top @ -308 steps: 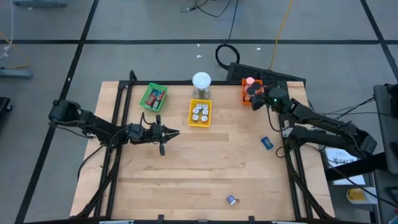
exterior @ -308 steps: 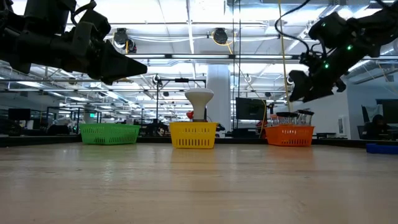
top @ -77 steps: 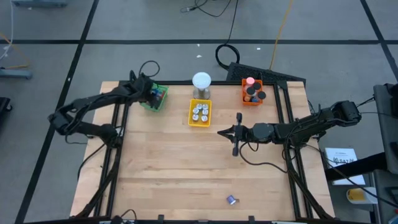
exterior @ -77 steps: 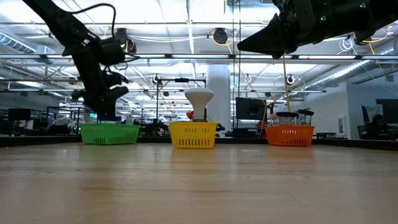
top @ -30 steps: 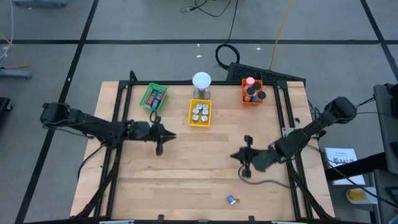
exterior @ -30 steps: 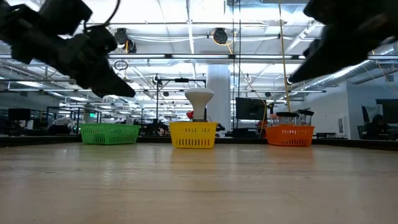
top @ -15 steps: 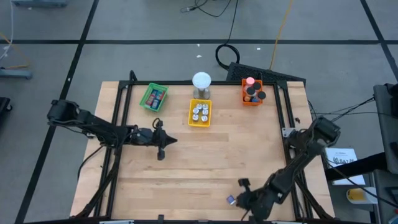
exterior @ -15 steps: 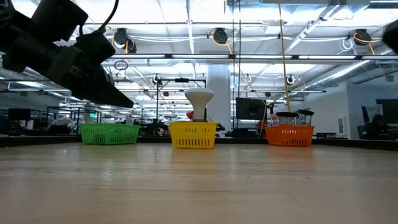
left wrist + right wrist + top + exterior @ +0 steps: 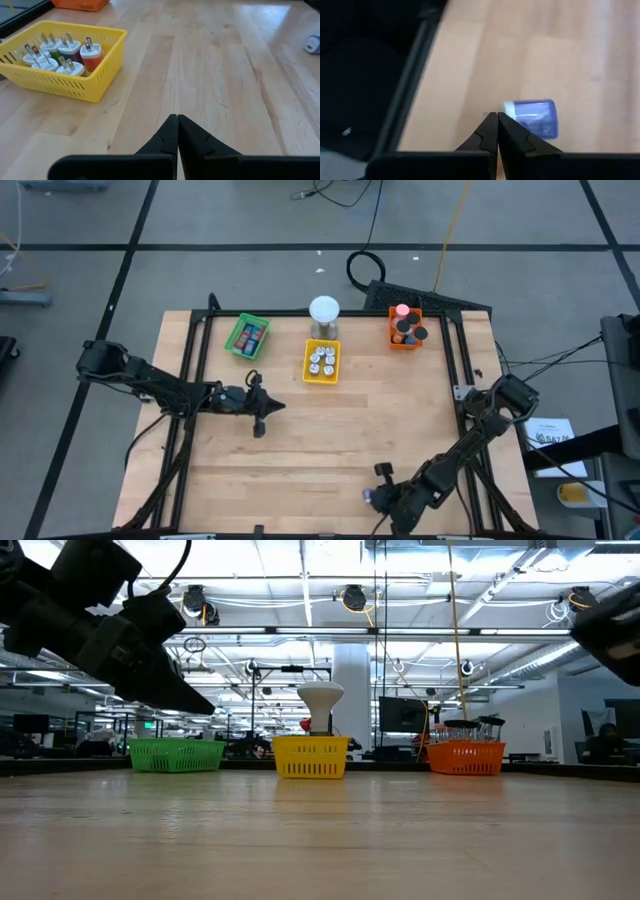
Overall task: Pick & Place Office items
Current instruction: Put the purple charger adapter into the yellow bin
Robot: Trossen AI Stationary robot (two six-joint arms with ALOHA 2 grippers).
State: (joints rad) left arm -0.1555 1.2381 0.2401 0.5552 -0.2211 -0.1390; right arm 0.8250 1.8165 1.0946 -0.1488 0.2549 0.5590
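Note:
A small blue rectangular office item (image 9: 532, 117) lies flat on the wood near the table's near edge (image 9: 368, 498). My right gripper (image 9: 497, 116) is shut, slanting down, with its tips right beside the item's edge (image 9: 378, 494). My left gripper (image 9: 272, 408) hovers shut over the table's left middle (image 9: 177, 118), holding nothing. Other office items lie in the green tray (image 9: 247, 336), the yellow tray (image 9: 322, 361) and the orange tray (image 9: 405, 328) along the far side. My right gripper's shut fingertips (image 9: 492, 122) stand at the edge of the blue item (image 9: 512, 111), coming down at a slant from the table's right side. Whether they touch it, I cannot tell. The item lies flat on the table.
A white-domed metal cylinder (image 9: 324, 315) stands behind the yellow tray. The black frame rail (image 9: 407, 85) runs close along the near edge by my right gripper. Bare wood spans the table's middle (image 9: 340, 430).
My right gripper has swung from the orange tray toward the near edge and down, tipping more steeply, and now stands beside the blue item. My left gripper has moved slightly toward the near edge and down.

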